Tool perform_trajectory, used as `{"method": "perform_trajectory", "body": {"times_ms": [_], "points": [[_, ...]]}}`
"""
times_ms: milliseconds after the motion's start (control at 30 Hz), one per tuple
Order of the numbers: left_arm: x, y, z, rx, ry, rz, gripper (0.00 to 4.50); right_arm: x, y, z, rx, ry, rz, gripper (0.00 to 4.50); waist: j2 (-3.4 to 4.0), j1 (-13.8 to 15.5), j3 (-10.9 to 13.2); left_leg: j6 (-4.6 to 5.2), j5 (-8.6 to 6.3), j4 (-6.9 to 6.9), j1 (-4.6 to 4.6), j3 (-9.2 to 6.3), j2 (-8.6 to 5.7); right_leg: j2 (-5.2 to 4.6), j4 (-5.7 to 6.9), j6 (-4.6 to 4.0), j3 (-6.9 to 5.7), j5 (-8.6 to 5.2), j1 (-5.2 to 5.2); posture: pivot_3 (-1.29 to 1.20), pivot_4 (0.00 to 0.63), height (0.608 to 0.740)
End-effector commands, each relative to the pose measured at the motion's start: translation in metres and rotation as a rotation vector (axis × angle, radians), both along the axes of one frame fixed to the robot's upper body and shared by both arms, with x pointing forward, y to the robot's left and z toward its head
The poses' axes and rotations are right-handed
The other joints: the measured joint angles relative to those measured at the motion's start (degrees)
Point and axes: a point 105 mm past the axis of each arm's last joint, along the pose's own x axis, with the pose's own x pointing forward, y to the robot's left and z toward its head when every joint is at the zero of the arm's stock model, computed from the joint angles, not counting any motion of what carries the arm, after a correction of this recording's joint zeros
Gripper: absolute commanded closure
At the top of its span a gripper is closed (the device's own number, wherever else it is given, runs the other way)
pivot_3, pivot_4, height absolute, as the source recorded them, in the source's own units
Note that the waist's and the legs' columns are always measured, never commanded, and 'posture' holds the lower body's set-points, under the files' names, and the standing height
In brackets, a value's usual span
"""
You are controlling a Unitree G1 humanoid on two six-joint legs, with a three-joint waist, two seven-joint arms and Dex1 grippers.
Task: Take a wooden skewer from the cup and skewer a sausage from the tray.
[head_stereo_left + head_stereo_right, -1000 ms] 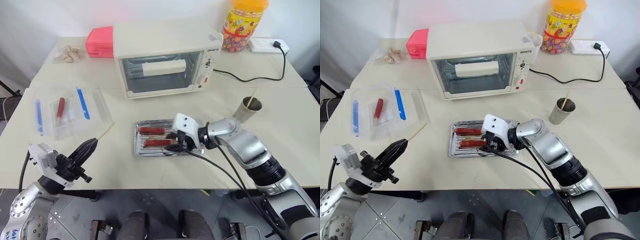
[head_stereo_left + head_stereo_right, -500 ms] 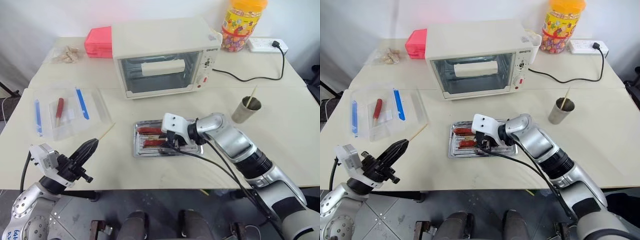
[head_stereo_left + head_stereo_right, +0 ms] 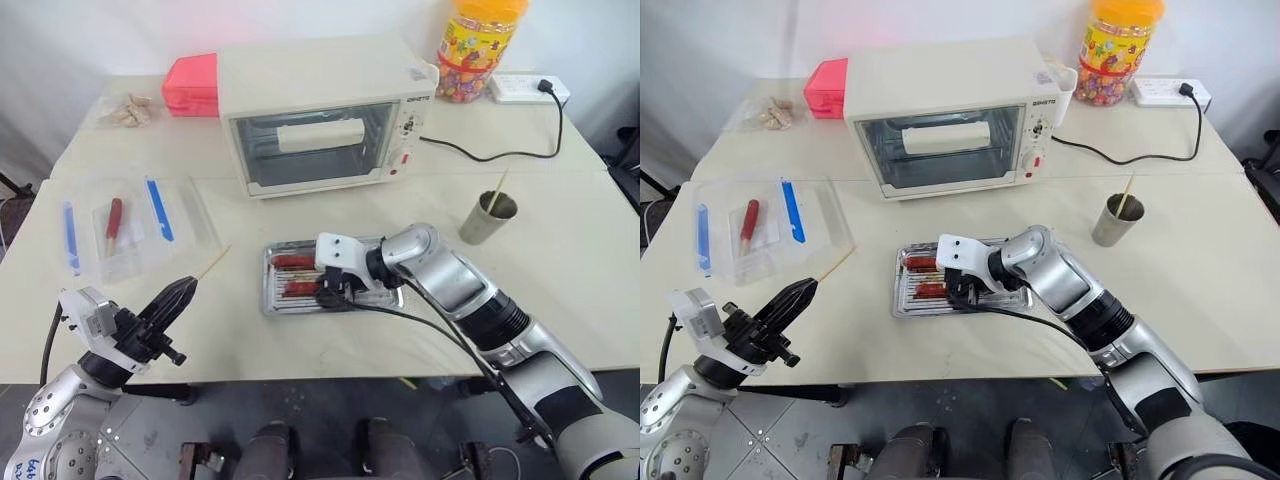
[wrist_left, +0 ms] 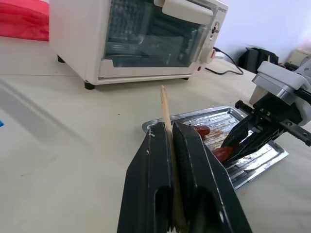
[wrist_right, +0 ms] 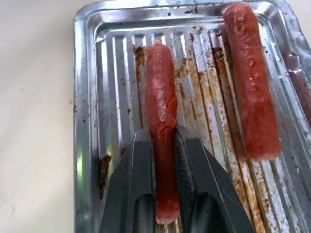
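The first half of the task is judged done: a thin, pale wooden skewer is clamped between the closed black fingers of the left gripper, held off the table near its front left edge with the point aimed towards the oven. The piercing itself is not yet made. A small red-brown sausage is pinched near one end by the right gripper, whose fingers are pressed against its sides; whether it is lifted off the ribbed bottom cannot be told.

The shiny silver rectangular baking tray is seen to hold two sausages, the gripped one and a second one lying free beside it. In the small steel-grey cylindrical cup, well apart to the right, another stick is left standing. A further red sausage and blue strips are kept in clear plastic packaging on the left.
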Motion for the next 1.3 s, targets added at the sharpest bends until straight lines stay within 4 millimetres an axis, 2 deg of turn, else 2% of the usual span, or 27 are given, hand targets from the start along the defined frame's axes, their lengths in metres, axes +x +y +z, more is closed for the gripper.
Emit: {"method": "perform_trajectory", "body": {"times_ms": [33,100,233,333,400,567,833,1300], "points": [[-0.006,-0.016,0.009,0.056,-0.029,-0.129,4.5,-0.003,-0.018,0.026,0.04,-0.057,0.037,4.3,0.0,0.0,0.0,0.0,0.0,-0.01,0.0,-0.01,-0.01,-0.01,-0.01,0.0,0.0,0.0,0.0,0.0,0.15,0.74],[-0.011,-0.031,0.002,0.158,-0.004,-0.285,4.5,-0.006,-0.038,0.033,0.041,-0.089,0.067,4.3,-0.02,0.1,0.0,0.0,0.0,-0.01,-0.03,-0.04,-0.02,-0.02,-0.05,0.0,0.01,0.0,0.01,0.0,0.15,0.74],[-0.013,-0.048,-0.004,0.238,0.02,-0.495,4.5,-0.015,-0.063,0.04,0.091,-0.149,0.127,4.3,-0.02,0.0,0.0,0.02,-0.01,-0.06,0.01,0.07,-0.03,0.0,-0.08,0.0,0.02,0.0,0.03,0.0,0.15,0.74],[-0.008,-0.06,-0.002,0.25,0.014,-0.601,4.5,-0.026,-0.087,0.029,0.009,-0.192,0.195,4.3,-0.01,-0.2,0.0,0.02,-0.01,-0.07,0.03,0.08,0.0,0.03,-0.04,0.0,0.01,0.0,0.03,0.0,0.15,0.74],[-0.007,-0.066,-0.003,0.26,0.022,-0.654,4.5,-0.031,-0.093,0.027,-0.009,-0.19,0.21,4.3,-0.01,-0.2,0.0,0.02,-0.01,-0.07,0.03,0.09,0.01,0.04,-0.05,0.0,0.01,0.0,0.03,0.0,0.15,0.74],[0.002,-0.079,-0.009,0.283,0.029,-0.731,4.5,-0.037,-0.096,0.031,-0.012,-0.21,0.192,4.3,0.0,-0.4,0.0,0.02,-0.01,-0.06,0.06,0.16,0.08,0.08,-0.01,0.0,0.04,0.0,0.02,0.0,0.15,0.74],[0.016,-0.084,-0.014,0.288,0.021,-0.73,4.5,-0.046,-0.092,0.034,-0.002,-0.17,0.165,4.3,-0.01,0.1,0.0,0.02,-0.01,0.05,0.04,0.11,0.02,0.03,0.0,0.01,0.02,0.0,0.03,0.0,0.15,0.74],[0.016,-0.095,-0.015,0.24,0.003,-0.729,4.5,-0.053,-0.082,0.04,0.003,-0.149,0.157,4.3,-0.01,1.1,0.0,0.01,-0.01,0.07,0.04,0.1,0.02,0.04,0.01,0.01,0.03,0.0,0.04,0.0,0.15,0.74]]}}
